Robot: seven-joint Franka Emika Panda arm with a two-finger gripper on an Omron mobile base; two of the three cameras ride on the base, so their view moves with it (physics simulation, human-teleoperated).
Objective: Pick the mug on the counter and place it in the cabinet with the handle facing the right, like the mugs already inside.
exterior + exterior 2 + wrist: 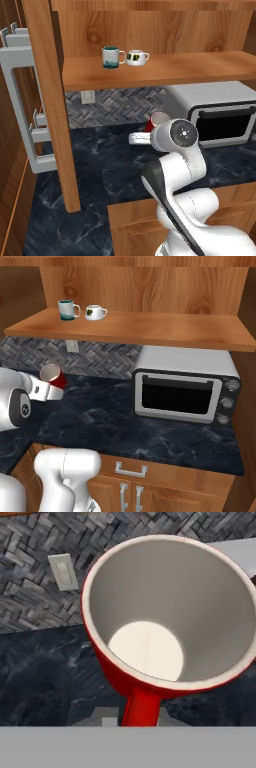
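The red mug (pixel 158 120) (pixel 52 375) hangs tilted above the dark counter (pixel 110 165) (pixel 125 416), with its pale inside turned toward the hand camera (pixel 150 647). My gripper (pixel 137 714) (pixel 56 388) (pixel 146 135) is shut on the mug's handle, which runs down between the two fingertips. Higher up, the wooden cabinet shelf (pixel 175 67) (pixel 150 326) carries the teal-and-white mug (pixel 112 57) (pixel 67 309) and the squat white mug (pixel 136 57) (pixel 94 312). Both of their handles point right.
A silver toaster oven (pixel 220 112) (pixel 182 383) stands on the counter to the right of the mug. The cabinet's thick post (pixel 55 110) rises at left, beside an open door with grey handles (pixel 20 100). A wall outlet (pixel 63 572) sits in the tiled backsplash.
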